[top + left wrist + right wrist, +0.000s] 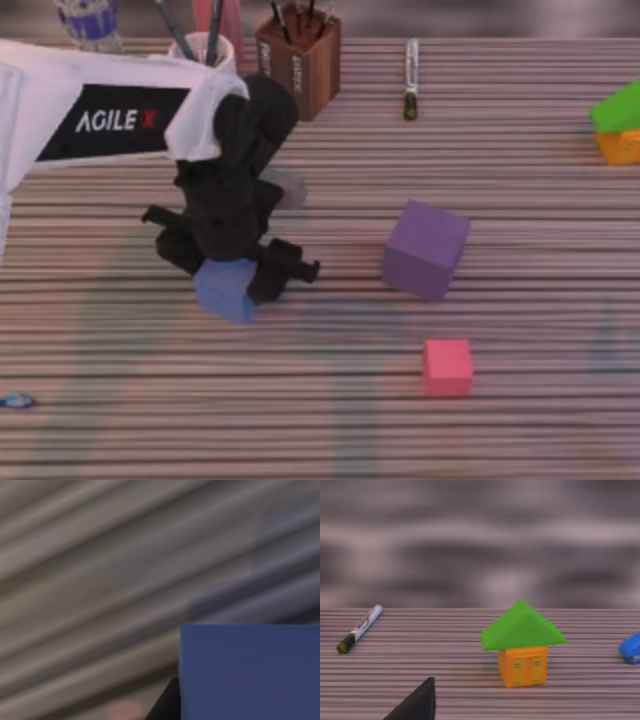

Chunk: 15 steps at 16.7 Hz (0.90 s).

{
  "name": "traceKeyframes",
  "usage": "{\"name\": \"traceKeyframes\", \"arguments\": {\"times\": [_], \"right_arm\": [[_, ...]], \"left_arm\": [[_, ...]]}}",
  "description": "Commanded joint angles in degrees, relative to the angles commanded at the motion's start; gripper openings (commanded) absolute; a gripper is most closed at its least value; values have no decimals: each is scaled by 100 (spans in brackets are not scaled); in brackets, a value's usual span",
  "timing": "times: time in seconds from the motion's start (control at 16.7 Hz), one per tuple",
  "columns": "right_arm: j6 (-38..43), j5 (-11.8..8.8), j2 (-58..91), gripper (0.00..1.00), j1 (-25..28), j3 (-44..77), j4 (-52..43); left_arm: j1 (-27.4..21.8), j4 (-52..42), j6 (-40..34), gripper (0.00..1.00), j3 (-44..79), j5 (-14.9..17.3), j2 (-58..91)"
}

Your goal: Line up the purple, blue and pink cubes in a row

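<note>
Left arm is out over the table's left half, and its claw [232,283] has the blue cube [226,290] clamped between the fingers, the cube tilted, one corner pointing toward the near edge. From the left wrist camera the blue cube [250,672] fills the corner of the view, with a dark finger [167,705] right against its side and the striped table [100,580] behind. Off to the right of the claw, well apart from it, sits the purple cube [426,249], turned a little askew on the table [520,180]. The pink cube [447,367] lies nearer the front edge, just below the purple one and not touching it. So the three cubes are not in a row. Along the back edge: a white cup [205,47] with pens, a brown pen holder [298,62] and a marker [411,78] lying flat. At the far right edge a green block [617,108] sits on top of an orange block [620,146]. The right wrist camera shows that same stack, green block [521,626] on orange block [522,666], with the marker [359,628] to one side and a small blue object [631,648] at the frame edge. The right claw shows only one dark tip [417,705] there, so I cannot tell whether it is wide or closed.
</note>
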Motion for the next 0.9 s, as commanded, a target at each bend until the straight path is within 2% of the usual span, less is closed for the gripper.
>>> {"name": "traceKeyframes", "arguments": {"times": [0.18, 0.24, 0.9], "right_arm": [[0, 0, 0, 100, 0, 0, 0], [0, 0, 0, 100, 0, 0, 0], [0, 0, 0, 100, 0, 0, 0]], "left_arm": [[0, 0, 0, 2, 0, 0, 0], [0, 0, 0, 0, 0, 0, 0], [-18, -284, 26, 0, 222, 16, -196]]}}
